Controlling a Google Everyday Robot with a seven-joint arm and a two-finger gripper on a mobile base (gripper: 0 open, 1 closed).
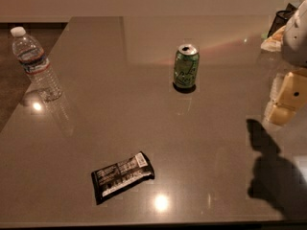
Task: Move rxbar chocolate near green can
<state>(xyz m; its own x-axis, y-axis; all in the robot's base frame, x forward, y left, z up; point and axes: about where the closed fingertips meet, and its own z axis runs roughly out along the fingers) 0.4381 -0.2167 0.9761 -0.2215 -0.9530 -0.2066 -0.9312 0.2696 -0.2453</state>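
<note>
claw (283, 99) at right edge, arm (298, 35) above

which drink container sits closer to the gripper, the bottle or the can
The green can, upright mid-table, is closer: the gripper is at the right edge, while the clear white-capped water bottle stands at the far left edge.

Flat rectangular black snack-bar wrapper (123, 175): white print, near front edge of glossy grey-brown tabletop (120, 80). Small green aluminium can (186, 66): silver top, pale markings. Cream-yellow gripper (282, 104) at right edge.
</note>
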